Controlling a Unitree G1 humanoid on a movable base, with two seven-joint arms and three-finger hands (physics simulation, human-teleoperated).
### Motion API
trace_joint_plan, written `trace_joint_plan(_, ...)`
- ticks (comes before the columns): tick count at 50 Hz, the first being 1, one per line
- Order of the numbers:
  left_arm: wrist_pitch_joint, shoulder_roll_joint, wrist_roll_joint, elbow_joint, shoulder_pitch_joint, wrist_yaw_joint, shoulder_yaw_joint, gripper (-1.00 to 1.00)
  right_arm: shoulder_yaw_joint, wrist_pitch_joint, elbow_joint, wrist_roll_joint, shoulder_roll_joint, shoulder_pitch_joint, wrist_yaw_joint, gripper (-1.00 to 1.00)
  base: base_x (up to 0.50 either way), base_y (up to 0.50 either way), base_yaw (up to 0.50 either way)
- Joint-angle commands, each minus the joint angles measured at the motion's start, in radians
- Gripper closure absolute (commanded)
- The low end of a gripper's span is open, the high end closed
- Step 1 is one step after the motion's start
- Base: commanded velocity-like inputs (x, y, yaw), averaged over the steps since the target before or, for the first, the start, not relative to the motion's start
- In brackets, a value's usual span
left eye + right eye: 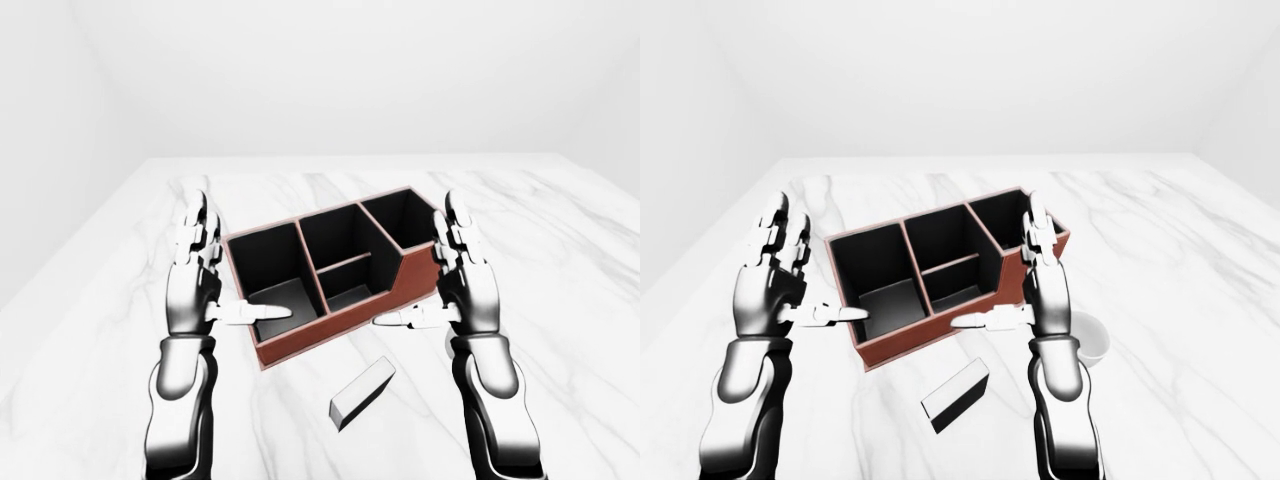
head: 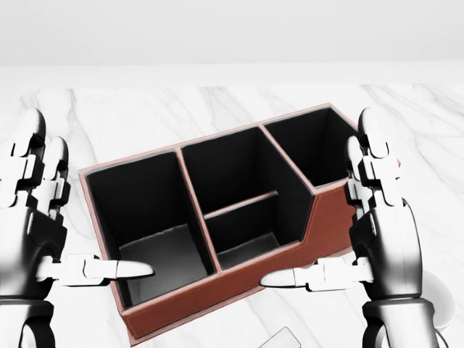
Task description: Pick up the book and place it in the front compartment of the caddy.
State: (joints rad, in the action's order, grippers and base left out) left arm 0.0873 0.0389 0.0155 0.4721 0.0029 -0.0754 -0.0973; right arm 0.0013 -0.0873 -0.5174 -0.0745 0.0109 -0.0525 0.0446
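Hovering at the left of the left-eye view, the robot's left hand (image 1: 197, 290) is raised with fingers spread and thumb pointing inward, holding nothing. At centre, the brown caddy (image 1: 330, 330) with black compartments sits at an angle on the white marble table (image 1: 90, 340), and the book (image 1: 362, 391) lies flat on the marble just below it. At right, the right hand (image 1: 463, 290) mirrors the left, fingers apart and empty, while a white cup (image 1: 1090, 340) shows beside it in the right-eye view.

Item one: a white marble tabletop (image 1: 560, 260) with grey veining filled the lower frame before me. Item two: a small white cup (image 1: 1089, 342) stood at right-eye view's lower right, partly hidden.
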Motion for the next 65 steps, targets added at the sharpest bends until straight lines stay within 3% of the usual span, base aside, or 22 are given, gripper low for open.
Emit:
trace_joint_plan(1, 0.0, 0.005, 0.003, 0.0, -0.007, -0.001, -0.007, -1.0, 0.006, 0.0, -0.011, -0.029, 0.001, 0.005, -0.006, -1.0, 0.0, 0.0, 0.0)
trace_joint_plan(39, 0.0, 0.018, 0.011, -0.016, -0.032, -0.002, -0.031, -1.0, 0.014, 0.0, -0.104, -0.219, 0.024, 0.049, 0.098, -1.0, 0.0, 0.0, 0.0)
trace_joint_plan(65, 0.0, 0.018, 0.007, -0.033, -0.034, 0.001, -0.03, -1.0, 0.073, 0.0, -0.262, -0.376, 0.03, -0.057, 0.234, -1.0, 0.0, 0.0, 0.0)
